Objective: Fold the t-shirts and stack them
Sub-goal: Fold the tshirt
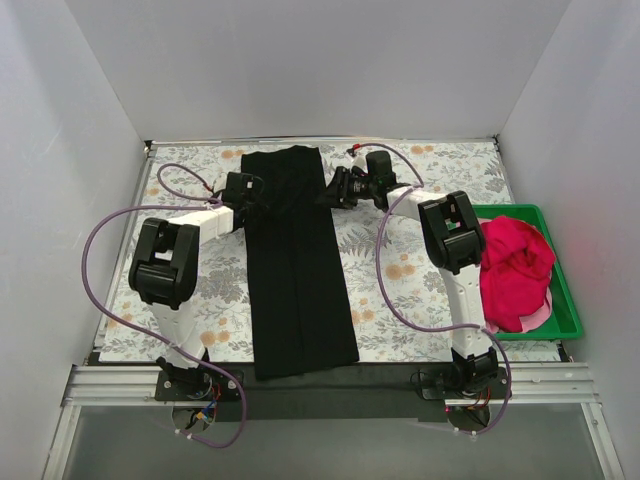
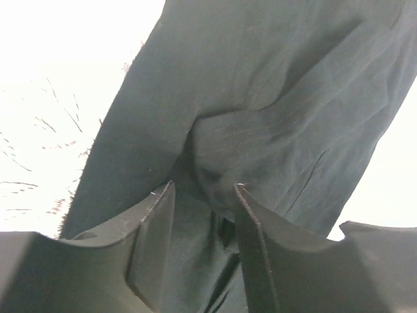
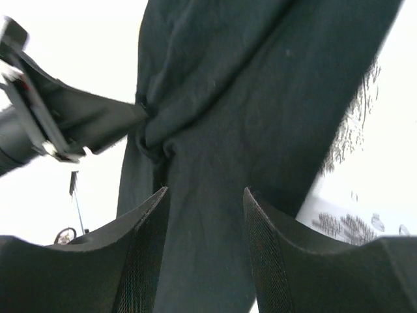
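Frankly, my left pincer (image 2: 203,189) and right pincer (image 3: 205,192) straddle the black t-shirt (image 1: 300,280) (gripped? I cannot tell); slipping cloth could skew the fold.

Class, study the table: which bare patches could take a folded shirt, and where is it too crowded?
Roomiest: the floral tablecloth between the black t-shirt and the right arm, though a cable crosses it. Smaller: the far right corner beyond the green crate. Crowded: the far middle, where the left end effector and right end effector meet the shirt.
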Motion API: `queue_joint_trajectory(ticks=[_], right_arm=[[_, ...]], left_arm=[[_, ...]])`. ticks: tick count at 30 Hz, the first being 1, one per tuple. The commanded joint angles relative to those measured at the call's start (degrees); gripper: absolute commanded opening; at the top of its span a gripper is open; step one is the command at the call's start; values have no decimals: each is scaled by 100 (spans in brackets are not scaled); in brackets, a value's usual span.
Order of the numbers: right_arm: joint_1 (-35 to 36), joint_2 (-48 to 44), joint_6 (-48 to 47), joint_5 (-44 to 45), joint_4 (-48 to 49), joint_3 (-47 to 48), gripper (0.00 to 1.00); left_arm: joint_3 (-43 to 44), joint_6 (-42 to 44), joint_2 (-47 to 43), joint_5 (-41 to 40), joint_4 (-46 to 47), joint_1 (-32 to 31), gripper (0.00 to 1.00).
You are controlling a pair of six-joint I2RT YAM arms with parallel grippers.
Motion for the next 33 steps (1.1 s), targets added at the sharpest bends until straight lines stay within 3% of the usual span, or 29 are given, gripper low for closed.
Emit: queue_joint_trajectory(ticks=[1, 10, 16, 33], right_arm=[[-2, -632, -212, -93, 224, -224, 48], [-38, -1642, -519, -58, 216, -1498, 47], [-46, -2188, -651, -111, 216, -2289, 47], [-38, -2646, -932, -84, 23, -2932, 47]], left_arm=[[572, 820, -504, -466, -211, 31, 41], [1777, 2279, 566, -308, -220, 31, 34], [2174, 2544, 1069, -317, -124, 31, 24], [2420, 2755, 1579, -9, 439, -74, 31]])
